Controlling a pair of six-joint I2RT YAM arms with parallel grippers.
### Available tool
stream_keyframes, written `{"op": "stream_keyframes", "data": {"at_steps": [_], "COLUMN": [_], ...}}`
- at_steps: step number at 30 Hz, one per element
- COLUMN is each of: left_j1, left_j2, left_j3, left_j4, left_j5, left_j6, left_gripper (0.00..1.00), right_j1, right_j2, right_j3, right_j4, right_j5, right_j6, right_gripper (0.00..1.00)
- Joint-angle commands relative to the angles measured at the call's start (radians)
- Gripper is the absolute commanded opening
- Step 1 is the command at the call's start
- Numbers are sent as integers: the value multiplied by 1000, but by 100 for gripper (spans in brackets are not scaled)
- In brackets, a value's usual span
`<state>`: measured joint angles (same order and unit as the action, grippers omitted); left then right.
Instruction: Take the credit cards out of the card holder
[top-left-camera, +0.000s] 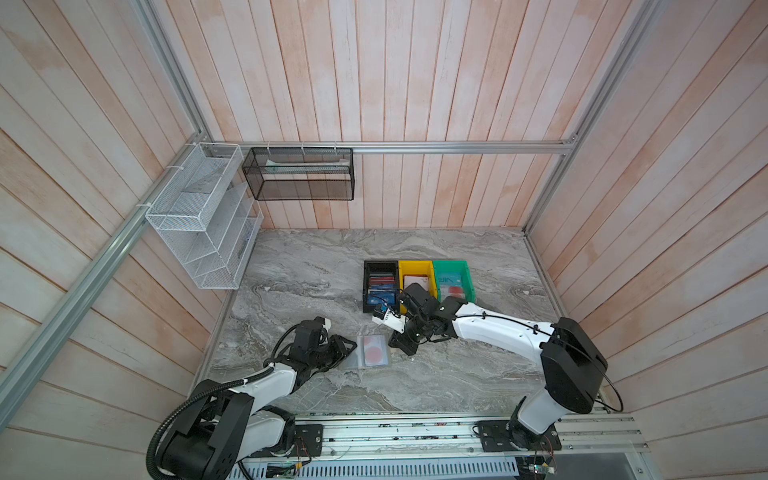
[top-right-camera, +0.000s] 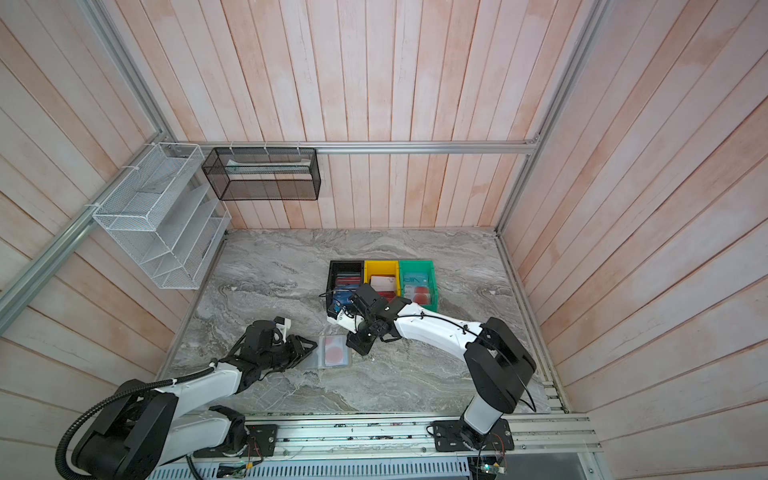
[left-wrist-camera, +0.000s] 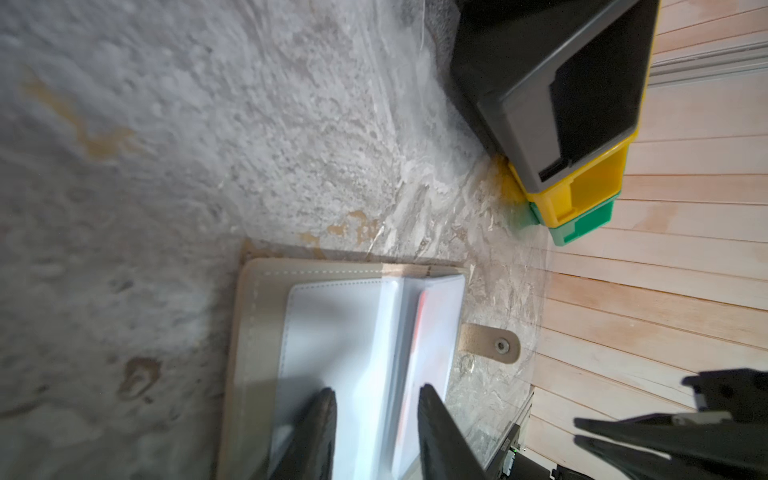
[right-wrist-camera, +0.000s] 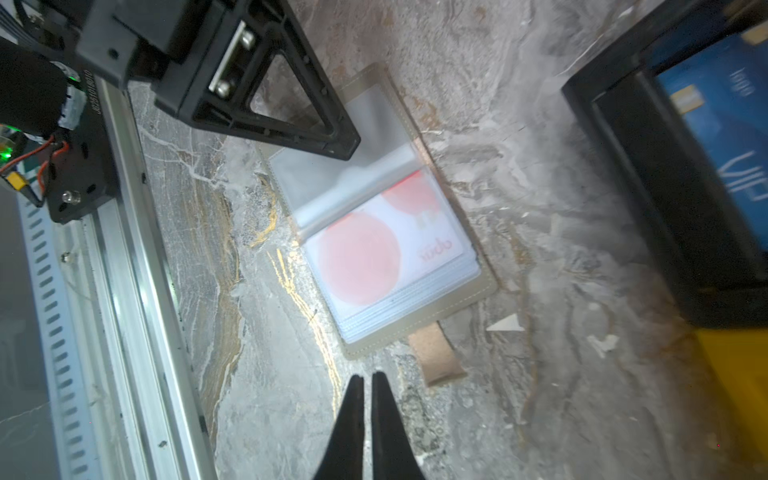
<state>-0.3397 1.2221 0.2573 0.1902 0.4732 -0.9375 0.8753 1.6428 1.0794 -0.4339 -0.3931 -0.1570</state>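
Card holder lies open and flat on worktop, toward the front, btwn the two arms. White card w/ red circles sits in the top clear sleeve of its right-hand half.

Left arm comes in low from front-left base, forearm nearly level, wrist aimed across at holder's left half. Left pincer: jaws apart, nothing btwn them, tips on or just over the bare sleeve page; can't tell if they touch.

Right arm: elbow high, forearm reaching in toward the middle, wrist bent down. Right pincer closed and empty, tips over bare worktop just beside holder's right edge, near its snap tab.

Behind: black bin, yellow bin, green bin side by side in a row. Blue VIP card lies in the black one.
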Motion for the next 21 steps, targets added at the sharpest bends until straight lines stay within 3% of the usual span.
{"op": "stream_keyframes", "data": {"at_steps": [1, 10, 21], "left_j1": [1, 1, 1], "left_j2": [-1, 10, 57], "left_j3": [33, 31, 15], "left_j4": [-97, -102, -55], "left_j5": [-46, -54, -54], "left_j6": [38, 37, 39], "left_gripper": [35, 32, 32], "right_j1": [-5, -8, -34], "right_j2": [35, 172, 239], "right_j3": [-13, 30, 33], "right_j4": [136, 146, 158], "right_j5": [-85, -95, -101], "right_j6": [66, 50, 55], "right_gripper": [6, 4, 3]}}
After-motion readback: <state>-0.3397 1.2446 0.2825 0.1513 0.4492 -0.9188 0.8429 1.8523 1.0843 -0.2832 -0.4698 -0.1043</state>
